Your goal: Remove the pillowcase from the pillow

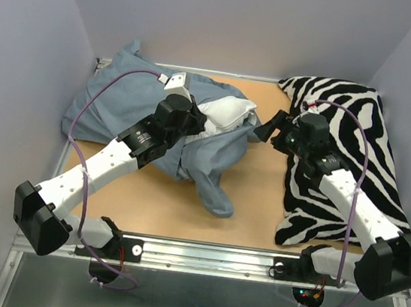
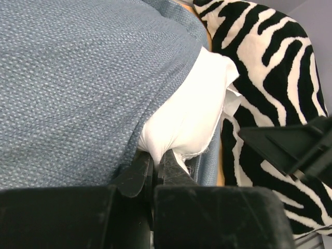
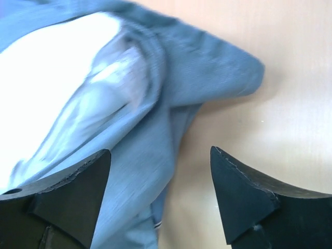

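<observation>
The blue-grey pillowcase (image 1: 132,102) is bunched toward the far-left corner of the table (image 1: 260,198). The white pillow (image 1: 229,115) bulging out is pinched by the left gripper (image 2: 155,160). The right gripper (image 3: 160,155) is held with jaws spread.

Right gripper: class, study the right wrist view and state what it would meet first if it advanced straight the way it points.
Probably the pillowcase: its blue folds lie directly ahead of the right gripper, fingers open, the white pillow just beyond. Depth is hard to judge.
</observation>
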